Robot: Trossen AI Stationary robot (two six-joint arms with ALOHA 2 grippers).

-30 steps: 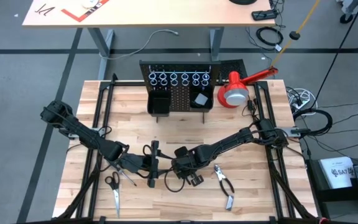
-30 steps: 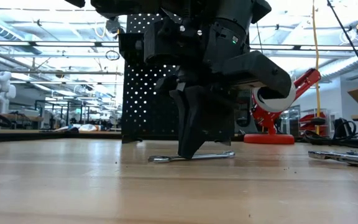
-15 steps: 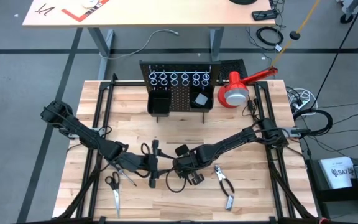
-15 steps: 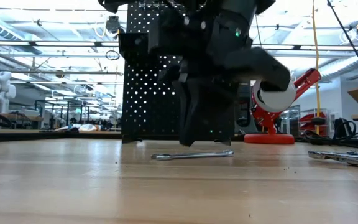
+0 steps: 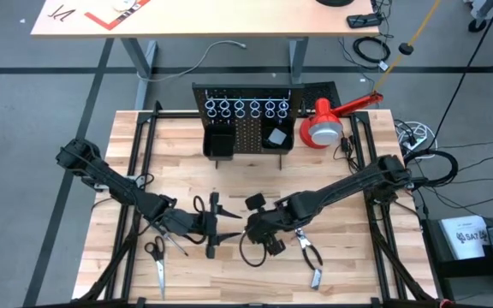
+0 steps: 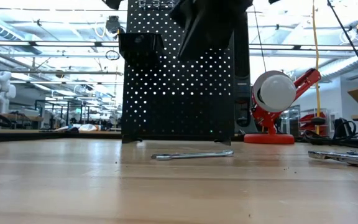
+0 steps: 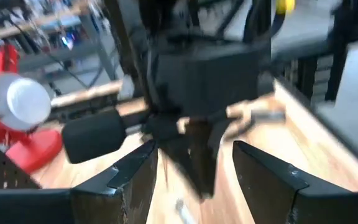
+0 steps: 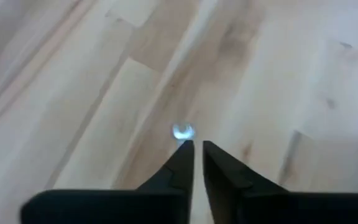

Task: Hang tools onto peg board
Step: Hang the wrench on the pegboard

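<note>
Lying flat on the counter [image 6: 55, 186], the silver wrench [image 6: 191, 155] sits in front of the peg board [image 6: 179, 93].

No writing on the tools can be read. The right end effector [image 8: 192, 152] hangs above the wood with its two fingers almost together, holding nothing; a small shiny bit at its tips may be the wrench. The left end effector [image 7: 188, 180] is wide apart and empty, near the scissors [image 5: 157, 259]. The pliers [image 5: 309, 252] lie by the right arm.

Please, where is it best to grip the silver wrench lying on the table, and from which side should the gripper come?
The silver wrench lies flat on the wooden table, in front of the peg board. Probably best to grip its thin straight shank, midway between the two ends, coming straight down from above with the fingers across its width: lying flat, only its narrow sides can be pinched.
</note>
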